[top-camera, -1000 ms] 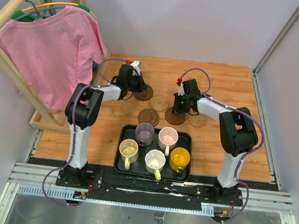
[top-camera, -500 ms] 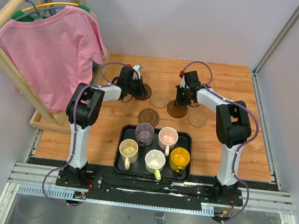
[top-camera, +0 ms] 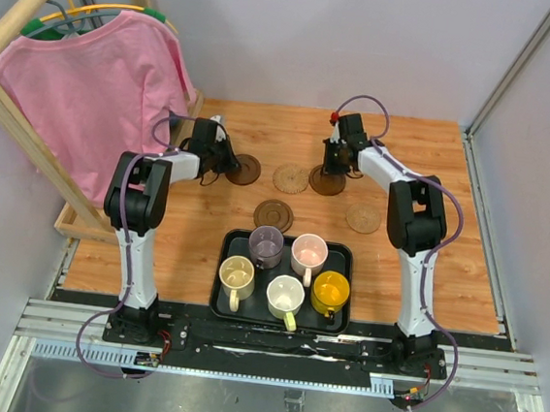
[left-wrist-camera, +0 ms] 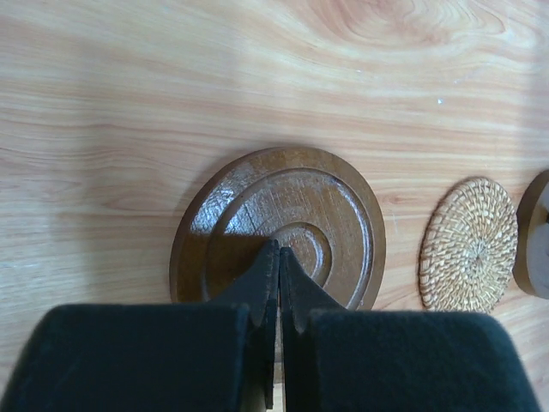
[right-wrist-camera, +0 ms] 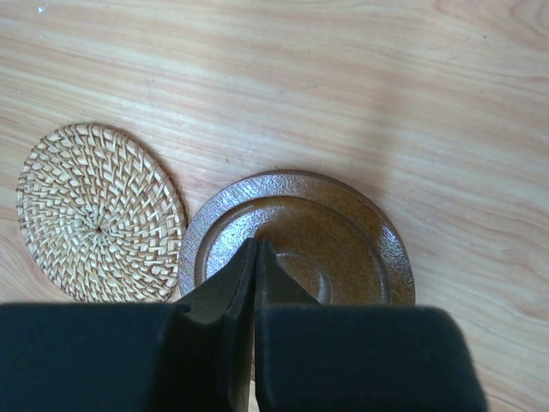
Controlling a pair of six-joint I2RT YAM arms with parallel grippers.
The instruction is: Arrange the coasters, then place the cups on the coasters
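Five coasters (top-camera: 274,213) flat on the wooden table (top-camera: 417,151), beyond the black tray (top-camera: 341,254). Three in a far row: left dark coaster (top-camera: 242,170), woven coaster (top-camera: 291,178), right dark coaster (top-camera: 326,182). Two more nearer the tray, one dark and ringed, one tan (top-camera: 363,217). Five cups (top-camera: 285,295) upright inside the tray, none on a coaster.

Left gripper (left-wrist-camera: 279,257) pinched fully together, nothing between the fingers, tips down over the middle of the left dark coaster. Right gripper (right-wrist-camera: 256,249) likewise closed tight and empty, tips over the right dark coaster, just beside the woven coaster. Actual contact with either disc impossible to tell.
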